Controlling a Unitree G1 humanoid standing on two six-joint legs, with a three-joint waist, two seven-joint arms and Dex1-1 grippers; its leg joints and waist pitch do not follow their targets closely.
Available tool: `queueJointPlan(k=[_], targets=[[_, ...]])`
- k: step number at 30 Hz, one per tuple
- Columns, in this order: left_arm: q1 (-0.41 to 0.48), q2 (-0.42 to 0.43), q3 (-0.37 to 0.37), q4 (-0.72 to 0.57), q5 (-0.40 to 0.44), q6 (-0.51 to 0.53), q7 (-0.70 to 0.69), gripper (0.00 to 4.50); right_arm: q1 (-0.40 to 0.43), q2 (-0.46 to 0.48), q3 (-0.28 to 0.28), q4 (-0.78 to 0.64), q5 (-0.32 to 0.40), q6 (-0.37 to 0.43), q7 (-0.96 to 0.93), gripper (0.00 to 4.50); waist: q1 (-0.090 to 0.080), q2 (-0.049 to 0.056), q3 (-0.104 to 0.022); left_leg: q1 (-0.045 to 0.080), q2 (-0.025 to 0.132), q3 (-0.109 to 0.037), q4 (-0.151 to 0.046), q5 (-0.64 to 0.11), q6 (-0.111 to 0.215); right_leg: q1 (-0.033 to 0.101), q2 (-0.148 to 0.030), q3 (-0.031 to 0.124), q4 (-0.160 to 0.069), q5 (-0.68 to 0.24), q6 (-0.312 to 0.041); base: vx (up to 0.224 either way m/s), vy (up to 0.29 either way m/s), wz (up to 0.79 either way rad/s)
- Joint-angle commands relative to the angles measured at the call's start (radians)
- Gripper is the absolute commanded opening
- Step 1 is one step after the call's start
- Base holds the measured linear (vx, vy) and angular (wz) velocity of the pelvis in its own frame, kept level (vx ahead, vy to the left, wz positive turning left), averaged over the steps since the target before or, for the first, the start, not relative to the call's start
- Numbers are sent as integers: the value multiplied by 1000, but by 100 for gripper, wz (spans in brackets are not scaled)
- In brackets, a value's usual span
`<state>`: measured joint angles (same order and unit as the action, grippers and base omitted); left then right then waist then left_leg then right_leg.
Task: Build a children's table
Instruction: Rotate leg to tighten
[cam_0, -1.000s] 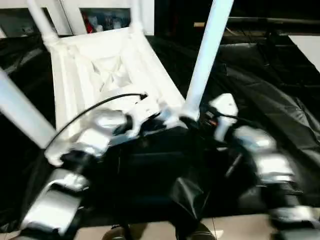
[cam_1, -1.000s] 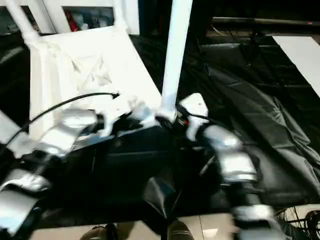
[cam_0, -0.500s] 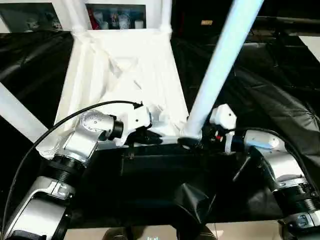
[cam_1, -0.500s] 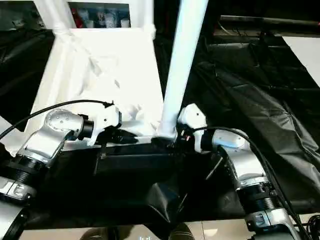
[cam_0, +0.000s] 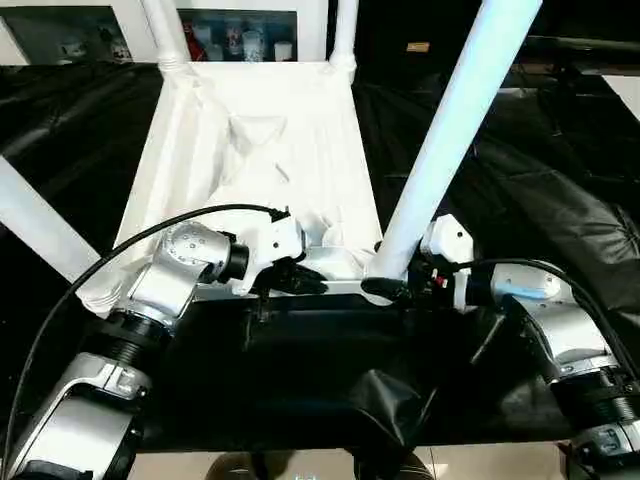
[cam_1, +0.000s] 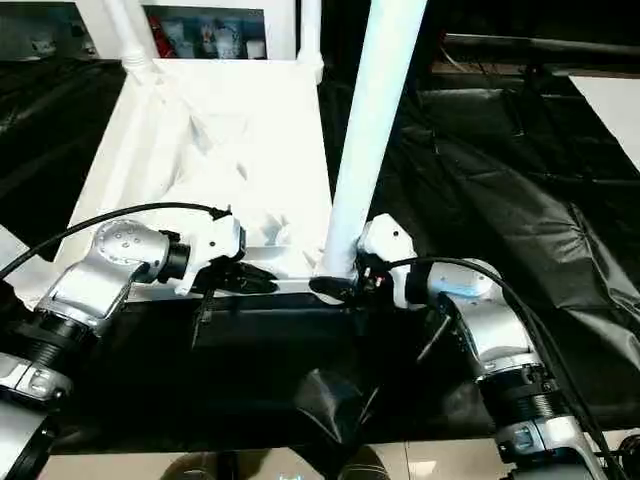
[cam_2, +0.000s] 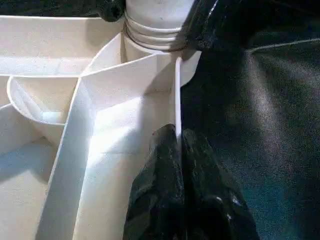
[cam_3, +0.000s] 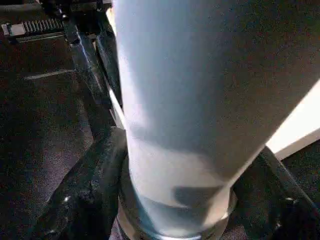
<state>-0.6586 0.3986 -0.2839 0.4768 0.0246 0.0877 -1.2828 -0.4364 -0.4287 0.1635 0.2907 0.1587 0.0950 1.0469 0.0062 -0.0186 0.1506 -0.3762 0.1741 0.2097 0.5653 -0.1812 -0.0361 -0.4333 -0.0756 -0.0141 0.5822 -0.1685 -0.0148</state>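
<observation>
Pinching the upturned tabletop (cam_0: 260, 150)'s near rim wall in our closed left gripper (cam_2: 179, 150), we've got our right gripper (cam_3: 175, 210)'s fingers hugging the near-right leg (cam_0: 450, 130)'s base just beside it.

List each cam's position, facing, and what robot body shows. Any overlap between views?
Head stereo pair: on the head, forward and down at the upturned tabletop on black sheeting; both silver forearms show.
Left wrist: along the left tool, shut on the tabletop's edge rib.
Right wrist: along the right tool, whose fingers flank the near leg.
Shared: both wrist views and the head pair show that leg's base in the near corner socket.
</observation>
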Motion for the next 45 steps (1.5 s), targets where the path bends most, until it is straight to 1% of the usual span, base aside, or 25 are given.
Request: queueJointPlan(k=[1, 3, 4, 6, 7, 9, 10, 11, 14, 15, 16, 18, 19, 23, 27, 28, 30, 32, 33, 36, 37, 38, 40, 43, 45], targets=[[33, -12, -39, 31, -3, 15, -8, 0, 17, -2, 34, 23, -9, -1, 36, 264, -2, -7, -70, 18, 52, -15, -50, -85, 140, 60, -54, 36, -42, -52, -310, 0, 0, 0], [35, -13, -40, 35, 1, 13, -3, 0, 19, 2, 34, 30, -9, -6, 31, 264, -2, -6, -69, 18, 53, -15, -50, -79, 144, 59, -54, 35, -41, -43, -311, 0, 0, 0], [33, -22, -36, 46, 10, 23, 26, 0, 20, 13, 27, 42, -9, -3, 9, 264, -4, -12, -68, 17, 52, -14, -49, -80, 147, 59, -53, 36, -41, -42, -311, 0, 0, 0], [12, -55, -20, 90, 35, 34, 119, 0, 14, 50, 6, 84, -28, -5, -84, 263, -6, -12, -64, 17, 52, -14, -50, -101, 143, 53, -55, 36, -47, -89, -304, 0, 0, 0], [-9, -81, -10, 134, 58, 41, 200, 0, 8, 89, -11, 117, -47, -2, -181, 263, -7, -13, -55, 21, 51, -16, -58, -175, 105, 49, -55, 34, -64, -231, -278, 0, 0, 0], [-19, -94, -7, 154, 66, 41, 234, 0, 6, 110, -19, 132, -57, 0, -230, 263, -10, -12, -49, 22, 50, -20, -62, -232, 75, 42, -58, 35, -77, -354, -243, -25, 2, 0], [-31, -113, 0, 178, 74, 53, 282, 0, 5, 138, -29, 146, -66, 1, -291, 263, -10, -12, -43, 31, 51, -25, -68, -299, 41, 37, -59, 34, -88, -481, -207, 0, 0, 0], [-56, -148, 13, 218, 79, 70, 355, 0, 4, 201, -51, 156, -70, 32, -404, 262, -14, -10, -43, 33, 50, -31, -72, -329, 20, 36, -61, 33, -93, -541, -179, -51, 9, 1], [-85, -190, 27, 258, 85, 94, 443, 0, -9, 299, -89, 170, -67, 80, -576, 261, -19, -8, -45, 32, 50, -39, -81, -353, -3, 32, -61, 33, -101, -574, -138, -23, 8, -2], [-85, -190, 27, 258, 85, 94, 443, 0, -9, 299, -89, 170, -67, 80, -576, 261, -21, -8, -44, 33, 50, -38, -82, -359, -6, 27, -60, 34, -103, -574, -135, 0, 0, 0], [-94, -203, 32, 268, 86, 102, 470, 0, -16, 332, -104, 179, -65, 93, -636, 261, -24, -10, -43, 31, 48, -41, -83, -374, -9, 28, -62, 32, -104, -587, -130, 0, 0, 0], [-127, -246, 50, 309, 99, 117, 575, 0, -57, 430, -110, 247, -107, 77, -820, 261, -31, -1, -46, 33, 47, -40, -84, -380, -17, 22, -61, 32, -105, -562, -130, 0, 0, 0], [-135, -254, 52, 322, 106, 114, 600, 0, -74, 459, -110, 275, -119, 61, -871, 261, -36, -4, -42, 29, 46, -43, -88, -397, -22, 25, -60, 28, -106, -569, -127, 0, 0, 0], [-141, -257, 50, 339, 112, 96, 604, 0, -89, 500, -122, 295, -107, 43, -882, 261, -36, -4, -41, 35, 44, -43, -89, -433, -10, 19, -60, 28, -117, -587, -98, 0, 0, 0], [-133, -252, 42, 332, 110, 78, 576, 0, -73, 518, -131, 261, -85, 10, -838, 261, -33, -5, -41, 34, 47, -42, -91, -435, -5, 18, -62, 31, -117, -579, -95, 0, 0, 0], [-132, -250, 41, 329, 109, 82, 571, 0, -71, 520, -135, 253, -79, 6, -831, 317, -31, -4, -41, 35, 47, -40, -91, -428, -1, 17, -62, 32, -117, -566, -100, 0, 0, 0], [-127, -241, 40, 319, 107, 73, 558, 0, -69, 505, -129, 229, -85, -15, -809, 331, -29, -1, -41, 34, 48, -38, -92, -415, 2, 17, -61, 33, -116, -547, -107, 0, 0, 0], [-123, -223, 37, 307, 104, 52, 511, 0, -71, 464, -120, 192, -95, -40, -779, 337, -32, -5, -41, 22, 47, -42, -95, -407, 12, 27, -64, 31, -114, -558, -103, 0, 0, 0], [-122, -221, 37, 306, 103, 53, 506, 0, -71, 457, -119, 186, -95, -41, -774, 366, -32, -5, -41, 21, 48, -42, -96, -404, 13, 27, -64, 31, -115, -564, -103, 0, 0, 0], [-108, -187, 24, 277, 96, 36, 428, 0, -59, 366, -96, 117, -68, -10, -644, 373, -34, -6, -47, 10, 48, -43, -94, -349, 25, 37, -66, 31, -108, -528, -108, 0, 0, 0], [-108, -187, 24, 277, 96, 36, 428, 0, -59, 366, -96, 117, -68, -10, -644, 380, -32, -6, -50, 7, 49, -40, -92, -316, 38, 39, -64, 34, -102, -467, -122, 0, 0, 0], [-99, -169, 16, 262, 94, 28, 387, 0, -46, 311, -79, 80, -59, 18, -554, 380, -30, -1, -51, 13, 49, -33, -88, -303, 46, 34, -61, 34, -101, -422, -144, 0, 0, 0], [-84, -145, 7, 239, 82, 10, 325, 0, -20, 223, -48, 36, -56, 50, -428, 380, -24, -8, -48, 15, 48, -29, -84, -296, 61, 39, -59, 35, -101, -405, -159, 0, 0, 0], [-60, -112, -8, 206, 53, -35, 223, 0, 19, 113, -14, -14, -48, 47, -263, 380, -22, -5, -56, 12, 50, -25, -77, -262, 83, 43, -59, 36, -92, -349, -189, 17, -6, 0], [-49, -101, -14, 188, 37, -48, 176, 0, 27, 89, -12, -24, -42, 47, -226, 380, -24, -8, -59, 2, 49, -27, -75, -225, 94, 52, -61, 34, -85, -306, -209, 52, -15, -3]])
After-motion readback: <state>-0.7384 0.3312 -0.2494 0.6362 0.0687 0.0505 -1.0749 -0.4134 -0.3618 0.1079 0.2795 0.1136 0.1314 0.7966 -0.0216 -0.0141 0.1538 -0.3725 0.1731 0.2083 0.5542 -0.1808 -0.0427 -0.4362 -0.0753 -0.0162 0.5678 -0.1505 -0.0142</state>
